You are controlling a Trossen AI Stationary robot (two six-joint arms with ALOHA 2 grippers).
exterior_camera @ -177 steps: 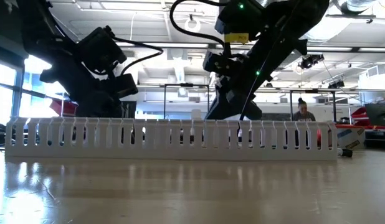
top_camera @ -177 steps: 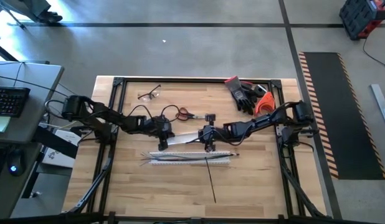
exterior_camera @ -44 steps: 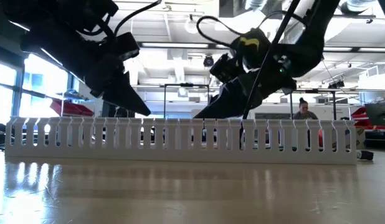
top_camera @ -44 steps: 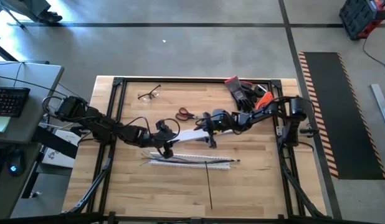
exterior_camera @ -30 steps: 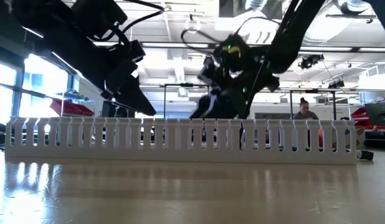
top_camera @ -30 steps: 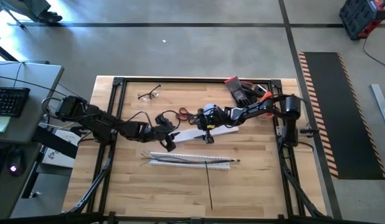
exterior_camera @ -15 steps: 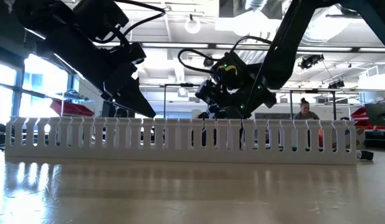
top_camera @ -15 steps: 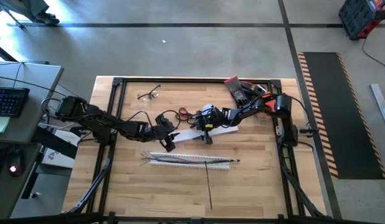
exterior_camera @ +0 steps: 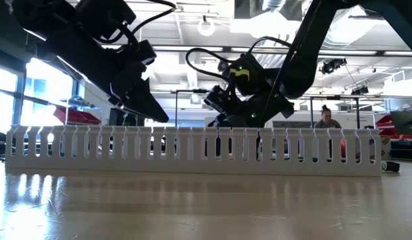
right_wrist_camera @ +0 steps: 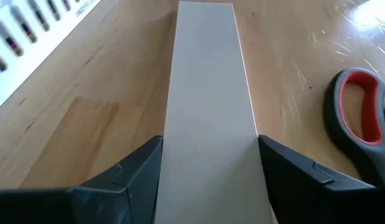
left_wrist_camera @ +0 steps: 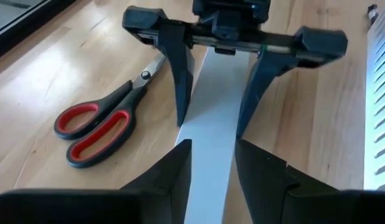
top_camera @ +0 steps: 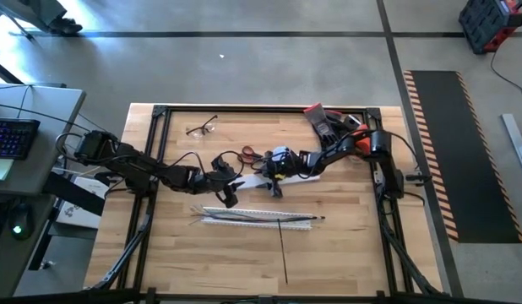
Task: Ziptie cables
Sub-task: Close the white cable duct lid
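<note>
Overhead strip lights and a wide workshop hall fill the background of the low view, where a person sits far off behind the pale wooden tabletop (top_camera: 345,245) framed in black metal rails. No brand, label or writing can be read anywhere. Serving as the landmark, the long white slotted plastic duct (top_camera: 258,218) lies across the middle of the table, and it is the only container here: the thin pinkish, purple and grey-white cables (top_camera: 212,214) lie along it, their loose ends spilling out past its left end, though I cannot tell how deep they sit inside. The very thin, straight black ziptie (top_camera: 283,251) sticks up into the air from the duct, with no gripper on it. Behind the duct lies the flat white cover strip (left_wrist_camera: 211,149), and only the right arm is on it. The left gripper (left_wrist_camera: 212,163) hovers over one end with its dark fingers clear of the strip; the right gripper (right_wrist_camera: 208,163) straddles the strip nearer its middle, its fingers set at the strip's edges and only partly parted. Just beyond the strip from the duct lie red-handled scissors (left_wrist_camera: 99,127), closed. Farther behind the duct, clear safety glasses (top_camera: 202,127) rest to the left, and black-and-red work gloves (top_camera: 331,122) lie in the far right corner.
</note>
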